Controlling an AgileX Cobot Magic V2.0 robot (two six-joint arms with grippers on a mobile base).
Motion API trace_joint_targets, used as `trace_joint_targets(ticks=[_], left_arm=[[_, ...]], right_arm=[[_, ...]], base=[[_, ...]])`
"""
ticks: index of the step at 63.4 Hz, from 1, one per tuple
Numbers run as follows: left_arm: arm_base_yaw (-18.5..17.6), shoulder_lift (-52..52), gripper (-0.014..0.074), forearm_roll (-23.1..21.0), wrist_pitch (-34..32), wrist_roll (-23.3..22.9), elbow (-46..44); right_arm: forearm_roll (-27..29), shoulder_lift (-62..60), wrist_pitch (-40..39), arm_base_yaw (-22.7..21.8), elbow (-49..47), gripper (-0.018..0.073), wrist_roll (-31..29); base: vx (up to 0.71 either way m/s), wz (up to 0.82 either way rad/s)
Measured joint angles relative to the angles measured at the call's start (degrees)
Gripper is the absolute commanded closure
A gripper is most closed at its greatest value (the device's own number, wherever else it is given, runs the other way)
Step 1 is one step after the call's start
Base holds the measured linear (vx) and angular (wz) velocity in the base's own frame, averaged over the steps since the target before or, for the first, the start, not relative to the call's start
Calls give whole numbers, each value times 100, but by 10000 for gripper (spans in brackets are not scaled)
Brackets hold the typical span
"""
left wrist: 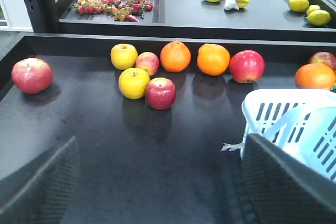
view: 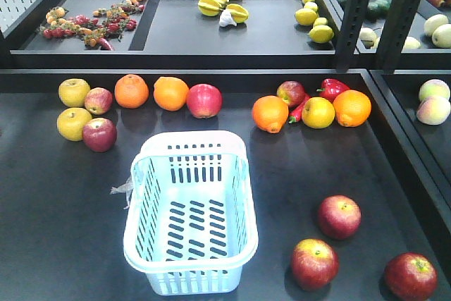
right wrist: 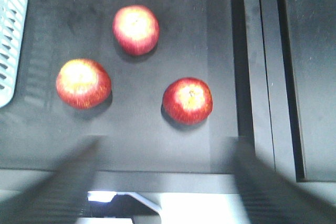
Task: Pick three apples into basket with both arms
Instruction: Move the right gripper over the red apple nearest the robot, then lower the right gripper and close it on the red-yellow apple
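Item 1, three apples. I find them in the lower right of the front view, lying on the dark surface (view: 63, 244). All are outside the basket and none touches another.
- First apple (view: 339, 216): highest of the group.
- Second apple (view: 314, 263): below it and slightly left.
- Third apple (view: 410, 276): far lower right corner.

Item 2, basket (view: 148, 209). Pale blue with slotted sides, it stands upright at lower centre of the front view, left of the apples.

Item 3, left jaws. The two dark fingers (left wrist: 37, 182) fill the lower corners of the left wrist view. They are wide apart, with only bare surface between them. A corner of the basket shows behind the finger at lower right.

Item 4, right jaws. The fingers (right wrist: 68, 182) are blurred at the bottom of the right wrist view. I read them as spread apart and gripping nothing. The three apples lie above them in that frame.

Item 5, other stock. A row of oranges (view: 132, 91), yellow apples (view: 74, 92) and further red fruit runs across the middle band of the front view.
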Motion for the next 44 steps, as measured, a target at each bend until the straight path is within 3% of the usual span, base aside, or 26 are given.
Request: trace_joint_targets(ticks=[16, 33, 44], left_arm=[[0, 0, 4, 0, 0, 0, 0], [0, 0, 4, 0, 0, -1, 0], [0, 0, 4, 0, 0, -1, 0]], right_arm=[[98, 70, 66, 0, 0, -148, -197], [1051, 993, -205, 0, 0, -130, -1131], [1158, 1872, -513, 43, 0, -127, -1308]], base=[[0, 0], [0, 0], [0, 0]])
